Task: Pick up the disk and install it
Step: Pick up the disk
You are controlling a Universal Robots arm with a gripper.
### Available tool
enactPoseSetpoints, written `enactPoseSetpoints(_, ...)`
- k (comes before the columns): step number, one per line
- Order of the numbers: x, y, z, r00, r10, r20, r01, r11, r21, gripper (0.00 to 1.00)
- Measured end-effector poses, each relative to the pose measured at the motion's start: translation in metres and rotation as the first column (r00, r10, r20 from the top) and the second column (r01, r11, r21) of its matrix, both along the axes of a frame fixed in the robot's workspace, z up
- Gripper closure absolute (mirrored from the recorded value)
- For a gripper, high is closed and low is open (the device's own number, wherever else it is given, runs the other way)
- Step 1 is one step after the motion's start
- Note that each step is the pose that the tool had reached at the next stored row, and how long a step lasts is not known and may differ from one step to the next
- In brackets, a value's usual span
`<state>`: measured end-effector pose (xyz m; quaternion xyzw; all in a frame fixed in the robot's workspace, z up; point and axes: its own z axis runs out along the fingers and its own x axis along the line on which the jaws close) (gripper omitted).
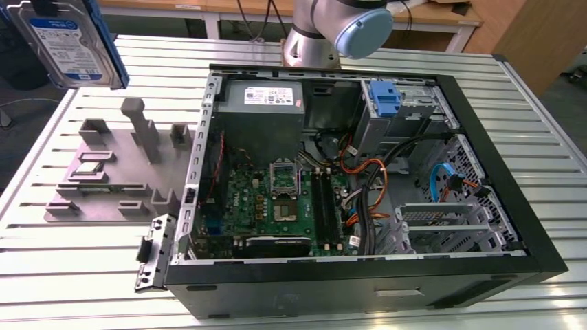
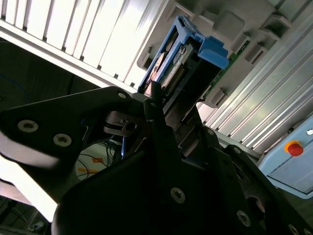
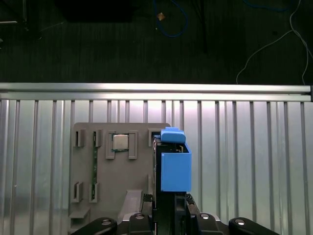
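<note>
The disk [image 1: 66,42] hangs in the air at the exterior view's upper left, above the slatted table, its blue-and-white label facing the camera and a blue frame along its edges. In the first wrist view the disk [image 3: 174,166] is seen edge-on, upright, over the grey fixture plate [image 3: 98,166]. My gripper [image 3: 171,199] is shut on the disk's near end, with black fingers on both flat sides. The second wrist view has the same grip, where the disk [image 2: 183,66] sticks out beyond my gripper [image 2: 160,105].
An open computer case [image 1: 513,199] lies on the table at the exterior view's right, with motherboard [image 1: 275,199], cables and a drive bay holding a blue bracket [image 1: 386,97]. The grey fixture plate [image 1: 101,185] with upright posts sits left of the case. A red button [image 2: 293,147] sits beyond the table.
</note>
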<state>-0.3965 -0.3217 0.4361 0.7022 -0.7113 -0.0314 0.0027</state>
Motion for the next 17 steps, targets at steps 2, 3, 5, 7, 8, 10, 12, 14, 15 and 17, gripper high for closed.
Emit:
enactPoseSetpoints(2,0.0,0.0,0.0003,1.0,0.0,0.0001,0.0,1.0,0.0,0.65)
enactPoseSetpoints(3,0.0,0.0,0.0004,1.0,0.0,0.0,0.0,1.0,0.0,0.65)
enactPoseSetpoints(5,0.0,0.0,0.0004,1.0,0.0,0.0001,0.0,1.0,0.0,0.65)
enactPoseSetpoints(7,0.0,0.0,0.0005,1.0,0.0,0.0,0.0,1.0,0.0,0.65)
enactPoseSetpoints(8,0.0,0.0,0.0005,1.0,0.0,0.0,0.0,1.0,0.0,0.65)
enactPoseSetpoints(10,0.0,0.0,0.0005,1.0,0.0,0.0,0.0,1.0,0.0,0.65)
enactPoseSetpoints(12,0.0,0.0,0.0014,1.0,0.0,-0.0003,0.0,1.0,-0.0002,0.65)
enactPoseSetpoints(14,0.0,0.0,0.003,1.0,0.0,0.0,0.0,1.0,-0.0001,0.65)
enactPoseSetpoints(15,0.0,0.0,0.0042,1.0,0.0,-0.0001,0.0,1.0,-0.0001,0.65)
enactPoseSetpoints(17,0.0,0.0,0.0056,1.0,0.0,0.0001,0.0,1.0,0.0,0.65)
